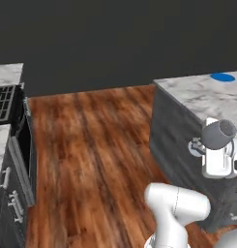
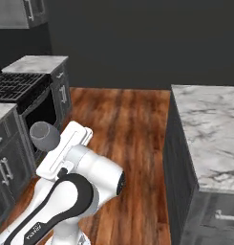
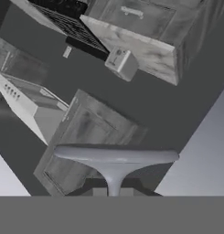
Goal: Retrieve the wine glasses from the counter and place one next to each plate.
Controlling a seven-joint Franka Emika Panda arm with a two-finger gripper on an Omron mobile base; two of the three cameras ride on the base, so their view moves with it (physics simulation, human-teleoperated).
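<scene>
Grey glass [image 1: 218, 134] sat clamped by its stem in the shut gripper [image 3: 114, 191], carried beside the island [image 1: 197, 97], whose far edge held the blue plate [image 1: 222, 77]. A thin-stem grip risked slipping or knocking the island's edge.

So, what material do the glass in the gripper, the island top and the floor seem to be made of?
The wine glass looks like smooth greyish glass, though it renders almost opaque, so this is uncertain. The island top looks like polished white marble, judging by its grey veins. The floor looks like glossy reddish-brown wood planks, with visible grain and board seams.
</scene>
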